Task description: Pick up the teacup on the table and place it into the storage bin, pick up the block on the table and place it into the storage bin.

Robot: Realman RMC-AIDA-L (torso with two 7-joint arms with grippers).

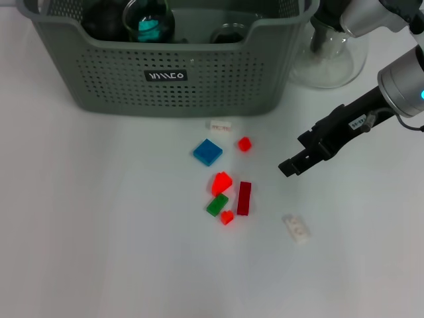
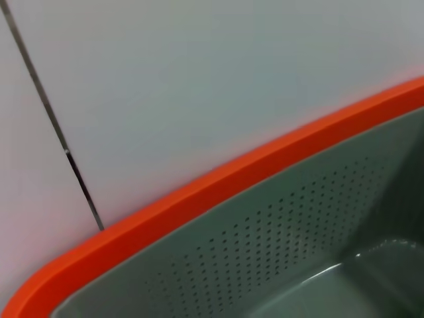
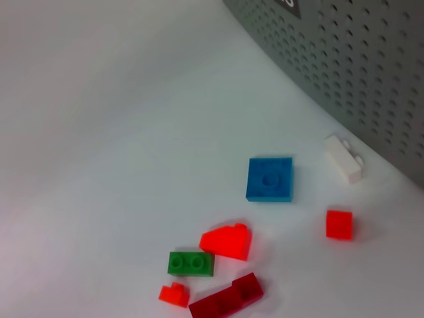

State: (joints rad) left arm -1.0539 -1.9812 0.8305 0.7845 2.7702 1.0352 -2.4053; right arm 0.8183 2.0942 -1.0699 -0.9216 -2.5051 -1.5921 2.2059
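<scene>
The grey-green storage bin stands at the table's far side; its perforated wall also fills a corner of the right wrist view. Inside it are two round glass vessels, one holding something teal and the other beside it; no teacup stands on the table. Several blocks lie in front of the bin: a blue block, a small red block, an orange-red one, a green one and a dark red bar. My right gripper hovers to the right of the cluster, holding nothing that I can see.
A clear glass teapot stands right of the bin, behind my right arm. One white block lies by the bin's front wall, another nearer me at the right. The left wrist view shows an orange rim over a perforated grey wall.
</scene>
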